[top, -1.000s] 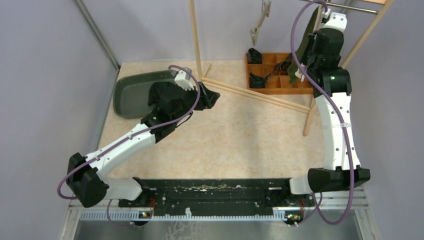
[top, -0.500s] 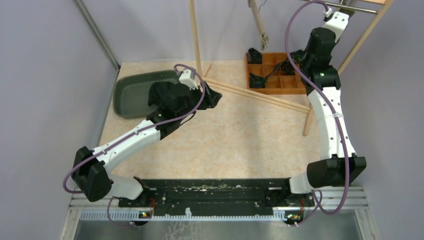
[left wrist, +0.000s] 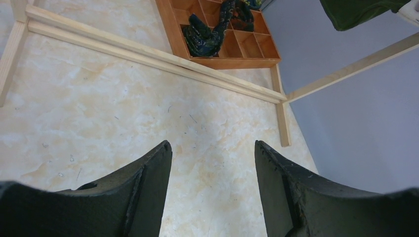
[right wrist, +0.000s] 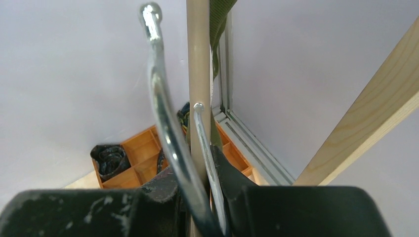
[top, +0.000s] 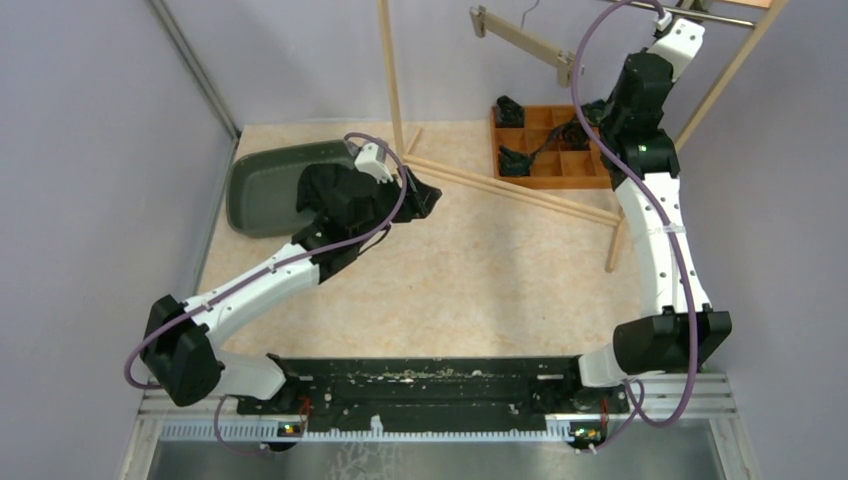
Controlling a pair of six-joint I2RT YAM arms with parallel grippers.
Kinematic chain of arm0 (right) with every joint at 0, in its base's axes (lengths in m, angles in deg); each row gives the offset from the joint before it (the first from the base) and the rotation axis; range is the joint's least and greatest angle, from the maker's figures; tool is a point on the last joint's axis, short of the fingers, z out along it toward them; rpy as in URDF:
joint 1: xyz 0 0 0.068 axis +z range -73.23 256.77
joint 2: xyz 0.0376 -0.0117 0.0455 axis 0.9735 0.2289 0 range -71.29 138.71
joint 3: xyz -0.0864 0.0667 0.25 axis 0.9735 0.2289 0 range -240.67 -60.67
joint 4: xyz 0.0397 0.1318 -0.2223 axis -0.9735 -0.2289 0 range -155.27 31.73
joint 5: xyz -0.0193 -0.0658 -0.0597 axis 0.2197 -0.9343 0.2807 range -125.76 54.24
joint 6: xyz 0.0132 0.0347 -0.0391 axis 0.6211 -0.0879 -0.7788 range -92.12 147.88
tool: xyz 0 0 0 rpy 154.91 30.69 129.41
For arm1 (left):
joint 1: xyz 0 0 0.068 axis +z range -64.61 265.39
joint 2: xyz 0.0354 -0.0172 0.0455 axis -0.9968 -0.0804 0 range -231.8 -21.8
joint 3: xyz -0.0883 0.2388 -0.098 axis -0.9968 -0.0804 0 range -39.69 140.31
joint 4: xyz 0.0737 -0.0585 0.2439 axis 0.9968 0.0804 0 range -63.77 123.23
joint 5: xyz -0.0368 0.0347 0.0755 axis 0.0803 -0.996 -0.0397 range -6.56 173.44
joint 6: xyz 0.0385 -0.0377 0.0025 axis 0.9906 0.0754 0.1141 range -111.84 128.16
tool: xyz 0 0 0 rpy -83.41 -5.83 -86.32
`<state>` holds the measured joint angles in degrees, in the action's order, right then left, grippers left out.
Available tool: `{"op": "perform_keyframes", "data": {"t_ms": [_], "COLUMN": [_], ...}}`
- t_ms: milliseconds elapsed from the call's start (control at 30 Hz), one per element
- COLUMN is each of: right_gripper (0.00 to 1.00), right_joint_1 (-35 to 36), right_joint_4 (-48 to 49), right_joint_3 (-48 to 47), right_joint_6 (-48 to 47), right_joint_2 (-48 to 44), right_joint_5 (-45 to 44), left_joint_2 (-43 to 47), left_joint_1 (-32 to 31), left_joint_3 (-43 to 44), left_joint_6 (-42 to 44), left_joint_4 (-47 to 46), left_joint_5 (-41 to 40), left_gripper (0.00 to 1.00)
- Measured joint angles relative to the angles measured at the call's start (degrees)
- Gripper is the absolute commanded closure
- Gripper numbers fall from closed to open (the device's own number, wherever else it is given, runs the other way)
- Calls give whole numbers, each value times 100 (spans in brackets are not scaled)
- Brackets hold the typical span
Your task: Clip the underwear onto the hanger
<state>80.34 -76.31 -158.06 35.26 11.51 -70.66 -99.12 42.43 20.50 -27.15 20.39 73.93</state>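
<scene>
Underwear (right wrist: 220, 19) dark green beside rail (right wrist: 197, 59), right gripper (right wrist: 197, 173) clamped on metal hook (right wrist: 202, 143), wooden hanger (top: 520, 42) tilted, left gripper (left wrist: 212, 148) apart above bench (left wrist: 99, 113)

Dark green tray (top: 262, 190) sits at far L corner of table (top: 470, 280); wooden divided box (top: 560, 183) at far R, w/ pale rack slats (top: 510, 190) lying just in front. Rack post (top: 390, 70) rises btwn tray & box; metal rod (top: 715, 17) crosses top R.

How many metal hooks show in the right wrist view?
2. A thicker hook on the left, curving up highest; a thinner hook just right of it, in front of the pale rod. Both run down between the fingers of the right gripper; others may be hidden.
</scene>
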Motion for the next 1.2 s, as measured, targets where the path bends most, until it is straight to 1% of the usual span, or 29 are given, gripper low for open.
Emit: {"op": "perform_keyframes", "data": {"t_ms": [267,433,567,700,800,1033,1200], "right_gripper": [100,100,100,100,100,100,100], "right_joint_1": [0,0,0,0,0,-74,-142], "right_joint_4": [63,28,-52,-293,-527,-964,-813], "right_joint_3": [-42,-358,-831,-1552,-1862,-1884,-1720], "right_joint_6": [17,17,15,11,11,39,122], "right_joint_2": [0,22,138,514,752,960,916], "right_joint_5": [55,142,271,509,730,1279,1587], "left_joint_2": [9,11,15,37,92,299,474], "left_joint_1": [-2,0,-2,0,-2,0,-2], "left_joint_3": [-42,-57,-72,-85,-146,-310,-468], "left_joint_6": [-50,-68,-72,-72,-72,-61,-24], "left_joint_4": [-42,-68,-68,-85,-144,-236,-326], "left_joint_5": [-7,-4,-4,0,7,55,61], "left_gripper": [32,32,32,32,32,32,32]}}
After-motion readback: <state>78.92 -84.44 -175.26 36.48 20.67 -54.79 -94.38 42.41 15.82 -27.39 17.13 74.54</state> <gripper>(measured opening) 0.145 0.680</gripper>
